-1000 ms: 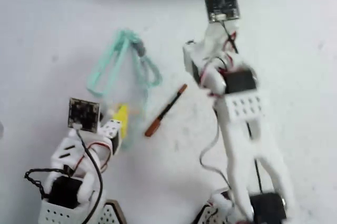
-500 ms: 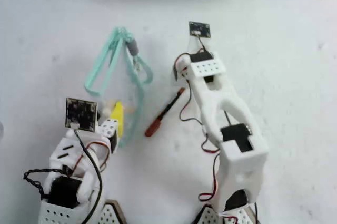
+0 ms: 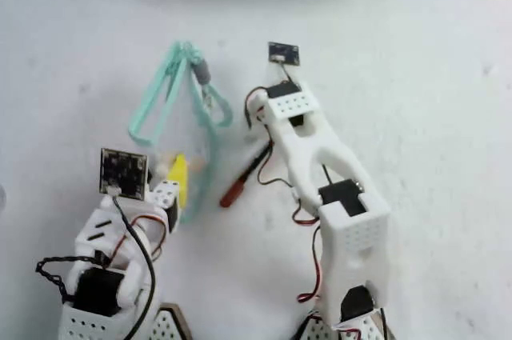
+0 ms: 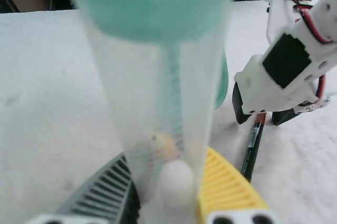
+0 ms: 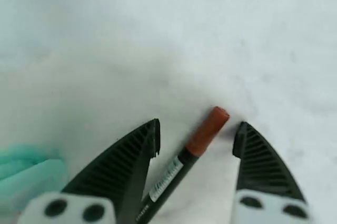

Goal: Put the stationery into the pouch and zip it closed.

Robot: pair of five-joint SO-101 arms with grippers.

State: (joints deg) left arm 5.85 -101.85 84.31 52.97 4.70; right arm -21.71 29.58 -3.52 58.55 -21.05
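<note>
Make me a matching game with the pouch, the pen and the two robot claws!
1. pouch
2. pen
3. left gripper
4. right gripper

A. open, one finger on each side of the pen's end
B. black with a reddish-brown cap
C. clear with a green edge
D. shut on the pouch

Pairs: 1-C, 2-B, 3-D, 4-A

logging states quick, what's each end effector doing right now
Left end effector: closed on the pouch.
Right end effector: open, straddling the pen, not gripping it.
</note>
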